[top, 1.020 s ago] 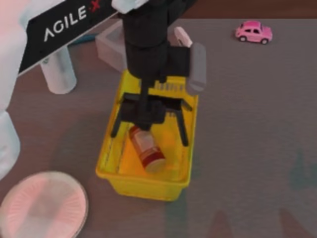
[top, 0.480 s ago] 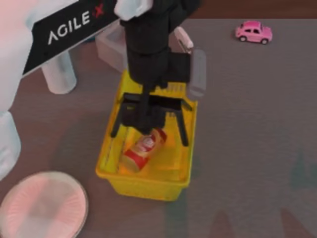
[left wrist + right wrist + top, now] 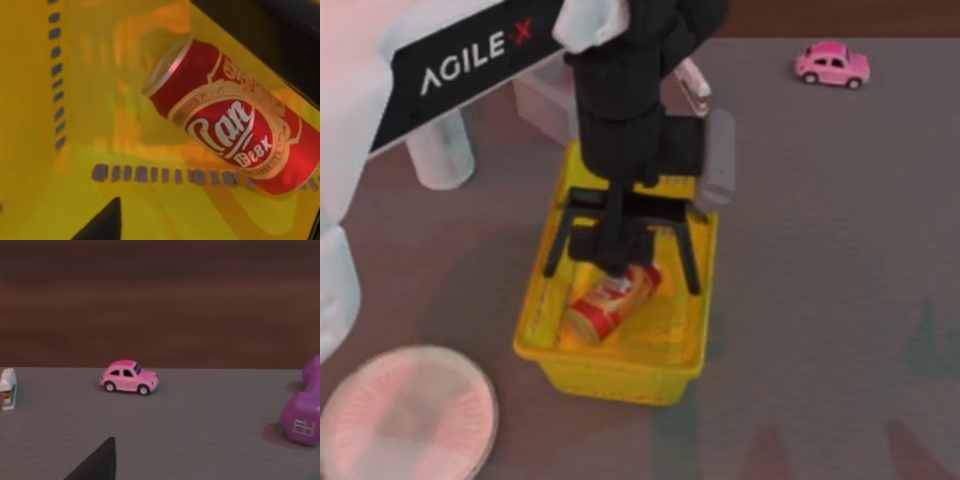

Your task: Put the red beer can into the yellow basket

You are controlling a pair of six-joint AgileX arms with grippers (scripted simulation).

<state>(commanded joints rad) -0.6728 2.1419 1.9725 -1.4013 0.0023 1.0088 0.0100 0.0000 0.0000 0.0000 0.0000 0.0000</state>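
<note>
Grey tabletop; slotted plastic yellow basket (image 3: pixel 620 375) holds cylindrical red beer can (image 3: pixel 612 303); left tool (image 3: pixel 610 262) state unclear.

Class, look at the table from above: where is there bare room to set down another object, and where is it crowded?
Free: the wide stretch right of the yellow basket, below the pink toy car. Crowded: the left side, where the left gripper hangs over the red beer can, beside the white bottle, grey box and pink plate.

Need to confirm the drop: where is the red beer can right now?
In the top view the red beer can lies on its side inside the yellow basket, left of table centre, just below the left gripper.
</note>
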